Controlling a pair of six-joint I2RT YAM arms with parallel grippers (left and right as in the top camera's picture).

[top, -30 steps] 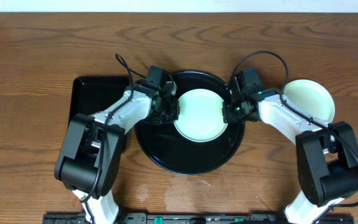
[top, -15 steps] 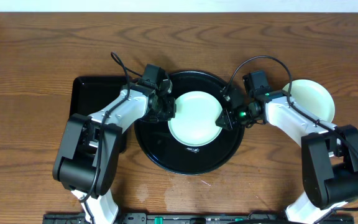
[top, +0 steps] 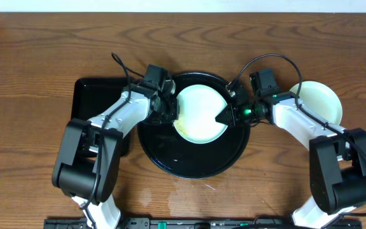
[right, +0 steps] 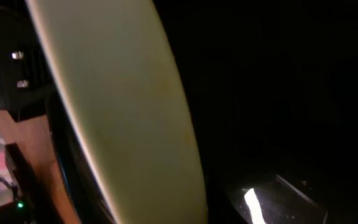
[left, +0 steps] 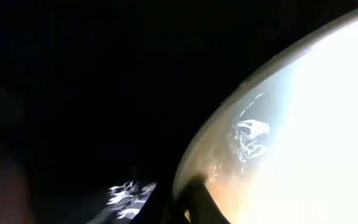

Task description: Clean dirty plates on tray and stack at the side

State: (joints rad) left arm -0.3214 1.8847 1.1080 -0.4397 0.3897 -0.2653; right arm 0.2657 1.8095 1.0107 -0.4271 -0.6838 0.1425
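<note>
A pale mint-green plate (top: 201, 113) is tilted over the round black tray (top: 192, 162), with a yellowish tint along its lower-left edge. My left gripper (top: 175, 112) is shut on the plate's left rim. In the left wrist view the plate (left: 303, 130) shows an orange smear beside my finger (left: 194, 202). My right gripper (top: 226, 116) is at the right rim, one finger lying over the plate, and looks shut on it. The right wrist view shows the plate (right: 123, 106) edge-on. Another pale plate (top: 318, 102) lies on the table at the right.
A smaller rectangular black tray (top: 93, 102) lies left of the round tray, under my left arm. Cables arch above both wrists. The wooden table (top: 43, 57) extends all round. A black rail (top: 189, 224) runs along the front edge.
The plate lay flat in the tray a second ago. Both grippers closed in on its rims, and it has since shifted toward the back and tipped up.
</note>
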